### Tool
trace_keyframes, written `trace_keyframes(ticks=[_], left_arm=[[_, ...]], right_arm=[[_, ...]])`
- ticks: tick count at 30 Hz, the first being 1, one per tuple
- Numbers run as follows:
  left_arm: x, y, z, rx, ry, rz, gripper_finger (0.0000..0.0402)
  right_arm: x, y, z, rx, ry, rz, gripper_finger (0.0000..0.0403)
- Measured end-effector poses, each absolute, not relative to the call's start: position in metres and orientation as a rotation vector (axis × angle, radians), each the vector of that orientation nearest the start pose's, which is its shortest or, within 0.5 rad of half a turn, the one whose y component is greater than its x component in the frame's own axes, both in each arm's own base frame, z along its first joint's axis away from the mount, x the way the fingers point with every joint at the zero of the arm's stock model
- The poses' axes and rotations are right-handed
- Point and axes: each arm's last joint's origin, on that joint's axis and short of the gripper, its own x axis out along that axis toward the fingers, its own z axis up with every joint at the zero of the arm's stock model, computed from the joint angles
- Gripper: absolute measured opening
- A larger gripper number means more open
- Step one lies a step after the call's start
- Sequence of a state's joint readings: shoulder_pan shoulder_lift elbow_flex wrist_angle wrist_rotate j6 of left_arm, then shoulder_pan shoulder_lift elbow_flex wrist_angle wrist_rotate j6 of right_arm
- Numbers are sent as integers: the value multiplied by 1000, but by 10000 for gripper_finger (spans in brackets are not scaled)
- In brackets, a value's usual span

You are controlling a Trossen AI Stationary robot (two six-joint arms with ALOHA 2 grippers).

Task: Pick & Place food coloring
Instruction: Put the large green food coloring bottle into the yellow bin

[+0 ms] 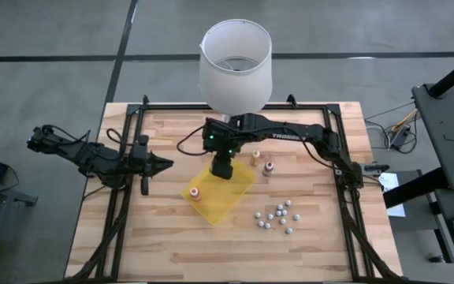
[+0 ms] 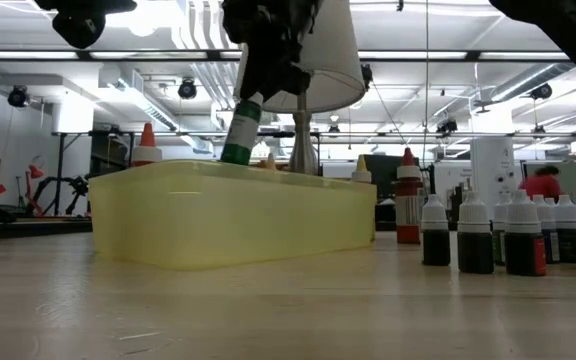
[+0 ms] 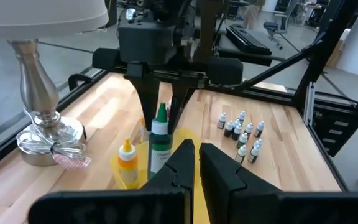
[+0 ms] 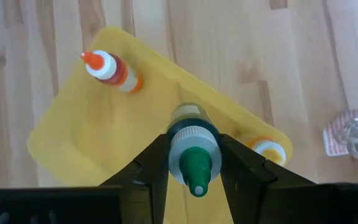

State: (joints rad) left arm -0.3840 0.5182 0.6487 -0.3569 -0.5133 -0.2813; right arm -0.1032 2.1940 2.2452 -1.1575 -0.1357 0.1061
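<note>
A green-capped food coloring bottle [image 4: 194, 155] is over the flat yellow tray [image 1: 231, 197], with my right gripper [image 1: 221, 167] shut on it. An orange-capped bottle [image 4: 110, 70] stands in the tray. Two more bottles [image 1: 262, 162] stand on the table by the tray's far right edge. Several small bottles [image 1: 278, 217] stand grouped on the table to the right of the tray. My left gripper [image 1: 164, 164] waits shut and holding nothing at the table's left, pointing toward the tray. My right gripper pinches the green-capped bottle's pale collar just under the cap [image 4: 180, 138] between its two fingers [image 4: 151, 168]. The fingers slant down from above. The bottle [image 2: 240, 130] hangs tilted, cap up. Its lower end dips behind the tray's wall [image 2: 228, 215], so I cannot tell whether it rests there.
A white-shaded lamp [image 1: 235, 67] with a metal base [image 3: 42, 134] stands at the table's far edge, just behind the tray. A black frame [image 1: 345, 170] runs around the tabletop. Bare wood lies near the front edge.
</note>
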Motion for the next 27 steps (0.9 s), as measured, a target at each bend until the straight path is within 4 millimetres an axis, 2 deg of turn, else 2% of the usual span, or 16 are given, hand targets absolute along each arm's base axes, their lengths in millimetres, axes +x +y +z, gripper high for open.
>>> trace_keyframes(ticks=[4, 12, 27], left_arm=[[113, -30, 305, -182, 184, 157, 0], [113, -30, 305, -182, 184, 157, 0], [113, -30, 305, -182, 184, 161, 0]], right_arm=[[458, -46, 298, 237, 1119, -44, 109], [468, -48, 274, 262, 1178, -60, 109], [466, -64, 267, 272, 1190, -87, 109]])
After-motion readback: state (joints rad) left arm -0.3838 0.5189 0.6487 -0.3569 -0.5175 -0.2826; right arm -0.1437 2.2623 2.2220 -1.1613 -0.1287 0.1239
